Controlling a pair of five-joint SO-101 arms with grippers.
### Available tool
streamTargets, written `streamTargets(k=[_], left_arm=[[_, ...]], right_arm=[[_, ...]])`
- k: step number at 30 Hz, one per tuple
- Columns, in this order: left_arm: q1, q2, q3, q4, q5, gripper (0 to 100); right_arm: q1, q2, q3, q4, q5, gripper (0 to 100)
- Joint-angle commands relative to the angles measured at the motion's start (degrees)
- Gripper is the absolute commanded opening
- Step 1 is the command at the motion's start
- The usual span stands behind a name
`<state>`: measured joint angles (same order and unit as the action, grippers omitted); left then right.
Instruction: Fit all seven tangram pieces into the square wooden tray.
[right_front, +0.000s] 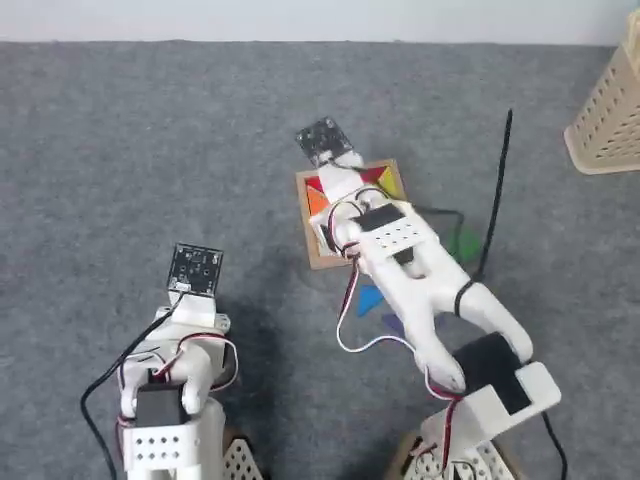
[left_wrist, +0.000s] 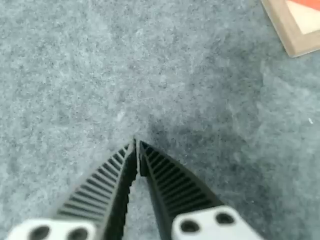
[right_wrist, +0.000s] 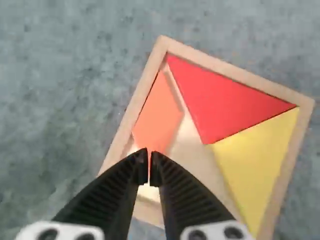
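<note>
The square wooden tray (right_wrist: 139, 95) holds a red triangle (right_wrist: 215, 105), a yellow triangle (right_wrist: 255, 160) and an orange piece (right_wrist: 159, 117) lying along one rim. My right gripper (right_wrist: 148, 152) is shut just above the orange piece's near end, with nothing between its fingers. In the high view the right arm covers most of the tray (right_front: 322, 258). A green piece (right_front: 462, 243), a blue piece (right_front: 370, 297) and a purple piece (right_front: 392, 322) lie on the carpet beside and under that arm. My left gripper (left_wrist: 136, 145) is shut and empty over bare carpet, left of the tray (left_wrist: 295, 35).
Grey carpet covers the whole table. A beige slotted basket (right_front: 610, 110) stands at the far right edge. A black cable (right_front: 497, 190) runs across the carpet right of the tray.
</note>
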<state>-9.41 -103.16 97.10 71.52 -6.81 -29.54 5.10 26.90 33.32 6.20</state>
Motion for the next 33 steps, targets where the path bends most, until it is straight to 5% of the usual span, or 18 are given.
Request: streamTargets(k=[1,12,33], left_arm=[[-0.3,0.0,-0.5,0.3,-0.5,1],[-0.3,0.0,-0.5,0.3,-0.5,1],[-0.3,0.0,-0.5,0.3,-0.5,1]], right_arm=[[-0.2,3.3,-4.1,-1.6,-0.9,0.6],[0.4,15.8,-13.9,0.4,-0.8,0.6],[-2.6,15.6,-19.3,5.8,5.3,0.6]])
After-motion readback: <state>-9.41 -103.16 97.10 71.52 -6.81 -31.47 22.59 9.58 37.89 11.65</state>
